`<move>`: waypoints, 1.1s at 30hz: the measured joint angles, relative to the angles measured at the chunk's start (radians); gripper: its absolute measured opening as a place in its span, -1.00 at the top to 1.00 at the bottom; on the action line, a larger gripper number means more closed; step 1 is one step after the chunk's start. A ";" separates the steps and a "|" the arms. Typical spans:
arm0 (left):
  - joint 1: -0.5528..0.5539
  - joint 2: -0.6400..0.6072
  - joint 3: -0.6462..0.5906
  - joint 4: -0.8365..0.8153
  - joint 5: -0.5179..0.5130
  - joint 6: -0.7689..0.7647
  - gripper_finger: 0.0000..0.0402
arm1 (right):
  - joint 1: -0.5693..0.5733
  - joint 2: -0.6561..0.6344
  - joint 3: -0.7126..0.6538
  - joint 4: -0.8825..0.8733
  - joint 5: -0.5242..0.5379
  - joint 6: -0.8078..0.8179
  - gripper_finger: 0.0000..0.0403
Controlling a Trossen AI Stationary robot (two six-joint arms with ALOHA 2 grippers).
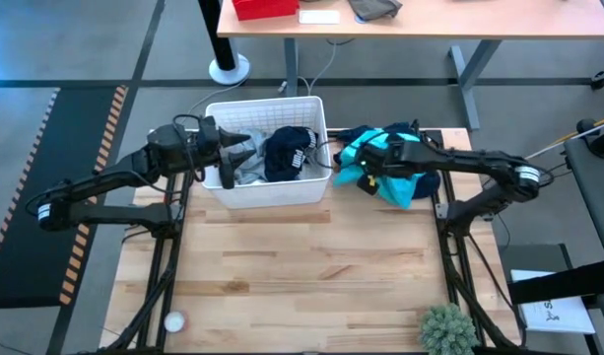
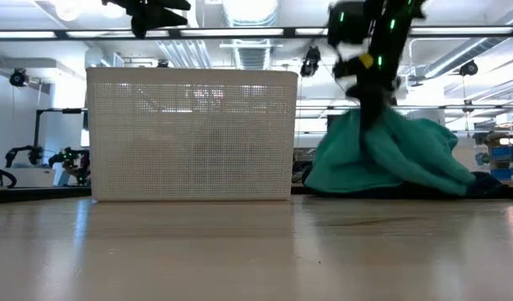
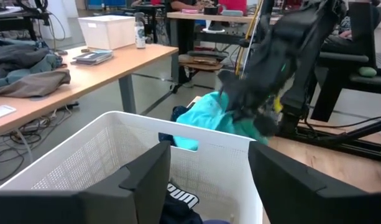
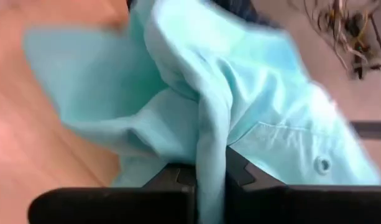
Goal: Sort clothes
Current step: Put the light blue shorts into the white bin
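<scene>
The teal garment (image 4: 240, 124) is pinched in the right gripper (image 4: 209, 177) beside the white basket (image 1: 272, 189) (clothes inside); left gripper (image 3: 209, 171) spread above it.

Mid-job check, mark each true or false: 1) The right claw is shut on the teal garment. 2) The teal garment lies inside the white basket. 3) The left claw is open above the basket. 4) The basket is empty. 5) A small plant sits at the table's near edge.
1) True: the right claw is shut on a fold of the teal garment.
2) False: it lies on the table beside the white basket, on the right arm's side.
3) True: the left claw hangs open over the basket, holding nothing.
4) False: the basket holds a navy dotted garment and grey fabric.
5) True: the small plant stands there, toward the right arm's side.
</scene>
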 joint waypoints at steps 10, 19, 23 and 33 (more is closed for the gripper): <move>0.000 -0.015 0.000 0.000 0.002 0.014 -0.09 | 0.112 -0.176 0.279 -0.060 -0.016 0.004 0.99; 0.000 -0.030 0.000 0.000 -0.002 0.027 -0.05 | 0.224 -0.141 0.536 -0.003 -0.010 -0.083 1.00; 0.000 -0.037 0.001 -0.003 -0.047 0.029 -0.04 | 0.247 -0.087 0.655 0.059 -0.010 -0.146 1.00; 0.000 -0.057 0.001 -0.016 -0.095 0.040 -0.06 | 0.247 0.173 1.003 0.107 -0.009 -0.320 1.00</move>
